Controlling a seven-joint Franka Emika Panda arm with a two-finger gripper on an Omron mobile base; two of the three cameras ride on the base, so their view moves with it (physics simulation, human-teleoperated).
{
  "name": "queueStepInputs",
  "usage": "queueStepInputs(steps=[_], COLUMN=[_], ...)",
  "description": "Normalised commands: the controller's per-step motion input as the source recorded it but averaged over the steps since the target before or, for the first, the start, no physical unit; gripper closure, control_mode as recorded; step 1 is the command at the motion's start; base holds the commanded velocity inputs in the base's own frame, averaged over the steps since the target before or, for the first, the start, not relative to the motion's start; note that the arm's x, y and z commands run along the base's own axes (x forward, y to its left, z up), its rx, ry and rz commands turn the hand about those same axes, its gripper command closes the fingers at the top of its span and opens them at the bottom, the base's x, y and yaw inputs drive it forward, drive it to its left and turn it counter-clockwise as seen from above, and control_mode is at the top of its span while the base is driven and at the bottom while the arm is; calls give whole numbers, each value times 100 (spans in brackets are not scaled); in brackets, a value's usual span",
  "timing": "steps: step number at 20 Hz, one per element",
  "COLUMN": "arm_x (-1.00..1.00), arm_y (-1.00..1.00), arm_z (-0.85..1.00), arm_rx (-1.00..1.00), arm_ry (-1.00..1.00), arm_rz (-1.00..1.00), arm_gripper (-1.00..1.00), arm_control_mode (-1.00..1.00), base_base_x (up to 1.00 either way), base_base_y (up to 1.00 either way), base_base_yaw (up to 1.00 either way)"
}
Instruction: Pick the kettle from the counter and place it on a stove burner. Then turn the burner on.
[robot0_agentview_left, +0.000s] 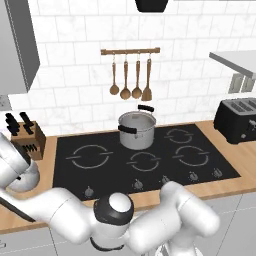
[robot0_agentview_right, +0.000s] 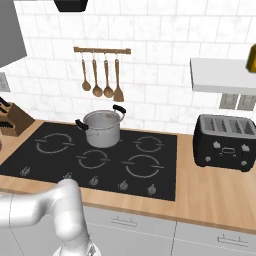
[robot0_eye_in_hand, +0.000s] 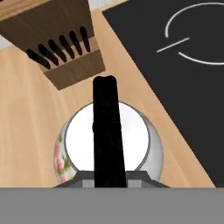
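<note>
The kettle (robot0_eye_in_hand: 109, 144) is sitting on the wooden tabletop (robot0_eye_in_hand: 26, 122) at lower centre of the hand view, beside the knife block (robot0_eye_in_hand: 57, 48). Its black handle is running straight up the frame, directly under the claw (robot0_eye_in_hand: 109, 181), which is closing on that handle. The wide burner ring (robot0_eye_in_hand: 197, 39) is lying at upper right.

a kitchen: glass cooktop (robot0_agentview_left: 145, 160), toaster (robot0_agentview_right: 224, 142), hanging wooden utensils (robot0_agentview_left: 131, 80).

Kettle (robot0_eye_in_hand: 109, 144) on counter (robot0_eye_in_hand: 26, 122), knife block (robot0_eye_in_hand: 52, 39) behind, cooktop (robot0_eye_in_hand: 175, 78) right

White arm (robot0_agentview_left: 165, 220) bent low, reaching far left, jaws closed
</note>
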Motion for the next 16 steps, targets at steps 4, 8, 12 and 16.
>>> queueStepInputs(steps=[4, 8, 12, 16], arm_x=[-28, -42, -39, -14], arm_y=[-14, -10, -39, -65], arm_z=[6, 39, 39, 26], arm_rx=[0, 0, 0, 0], arm_ry=[-18, -6, 0, 1], arm_rz=[-11, -10, -13, -15], arm_gripper=[100, 100, 100, 100], arm_control_mode=[-100, -100, -100, -100], base_base_x=[0, 0, 0, 0], base_base_y=[0, 0, 0, 0], base_base_yaw=[0, 0, 0, 0])
